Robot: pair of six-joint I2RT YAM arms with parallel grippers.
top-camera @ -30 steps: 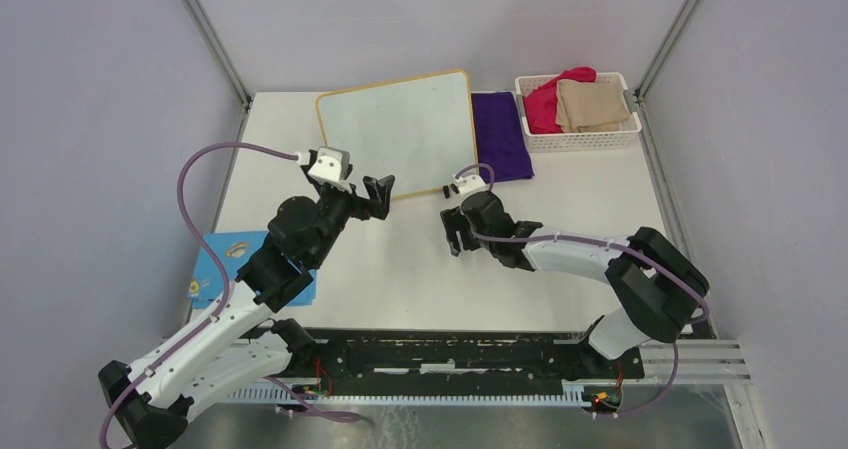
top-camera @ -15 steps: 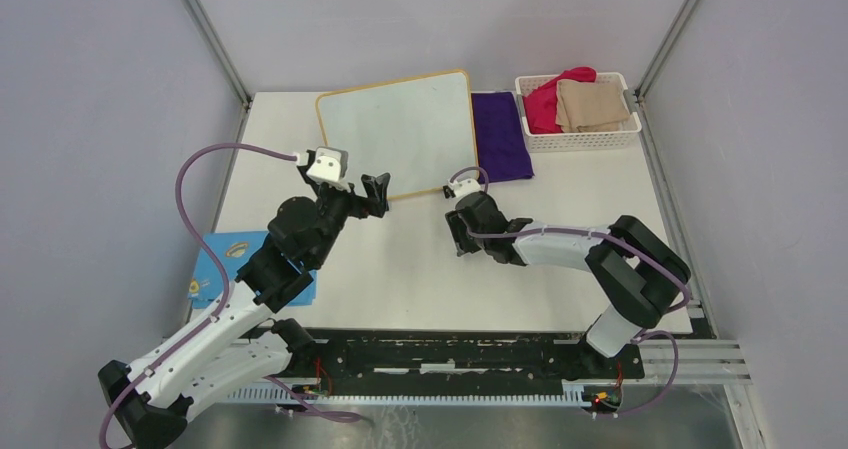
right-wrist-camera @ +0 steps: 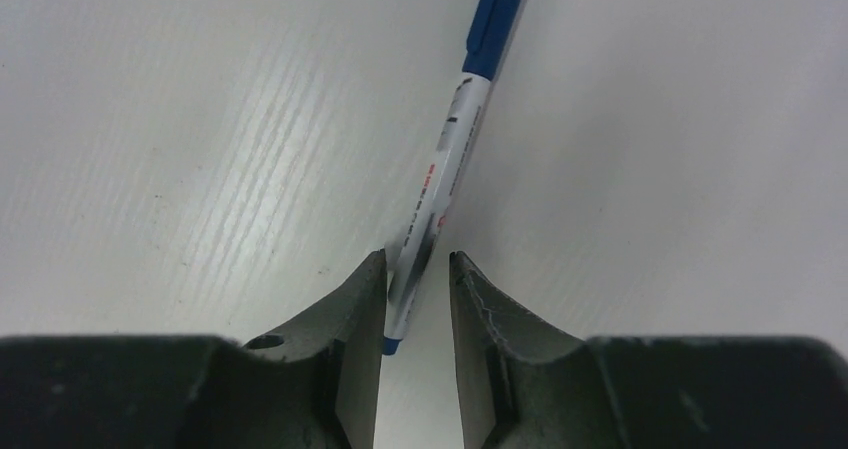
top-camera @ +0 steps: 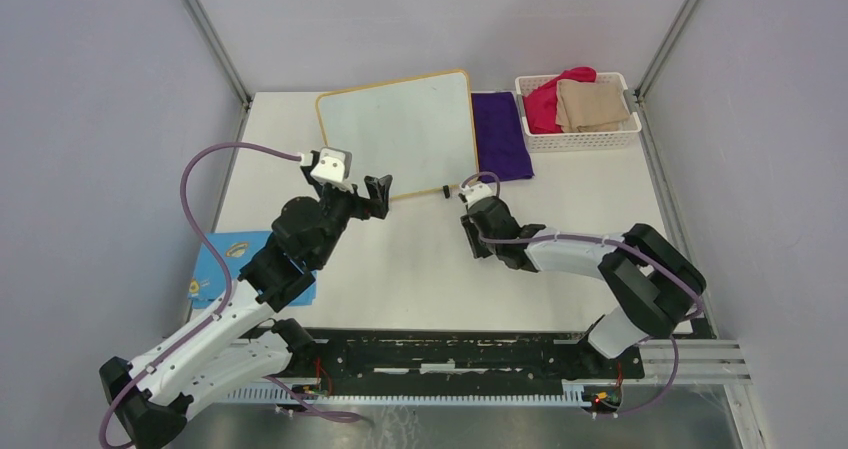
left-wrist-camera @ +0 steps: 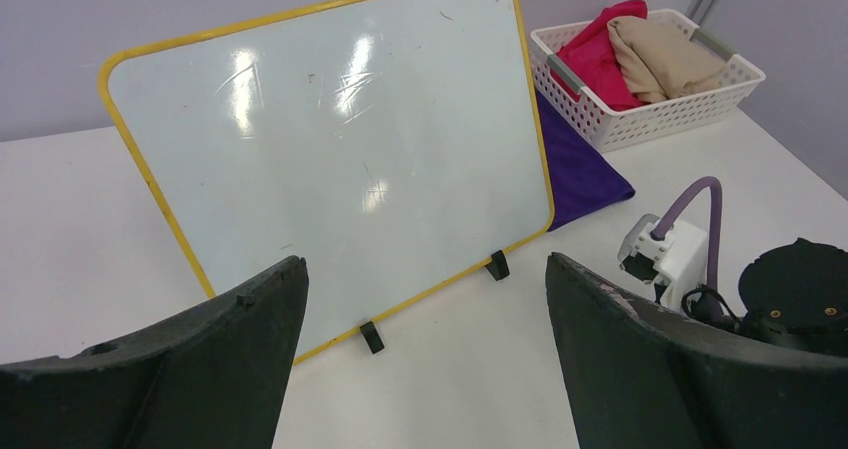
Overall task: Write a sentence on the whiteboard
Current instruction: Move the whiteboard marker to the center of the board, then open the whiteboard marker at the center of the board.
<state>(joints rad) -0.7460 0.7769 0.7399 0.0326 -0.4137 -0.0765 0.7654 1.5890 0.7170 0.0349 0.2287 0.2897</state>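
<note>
Whiteboard (top-camera: 398, 134): lies far centre on your table (top-camera: 400, 279); yellow edge, rounded corners; two black feet (left-wrist-camera: 372, 336) on its near long edge; face white with streaks of glare.

Marker (right-wrist-camera: 450, 149): white barrel, blue cap; lies flat on the table under your right tool, just near of the whiteboard's right corner.

Right tool (right-wrist-camera: 417, 257): narrow; fingers astride the marker's uncapped end, one finger against the barrel; you cannot tell whether it is clamped.

Left tool (top-camera: 380, 193): wide, nothing between its fingers; sits at the whiteboard's near edge, facing it.

Purple cloth (top-camera: 500, 137): flat, just beside the whiteboard's right edge.

Basket (top-camera: 585, 138): white, far right; holds a red cloth (top-camera: 545, 104) and a tan cloth (top-camera: 592, 104).

Blue booklet (top-camera: 212, 269): near left, partly under your left arm.
</note>
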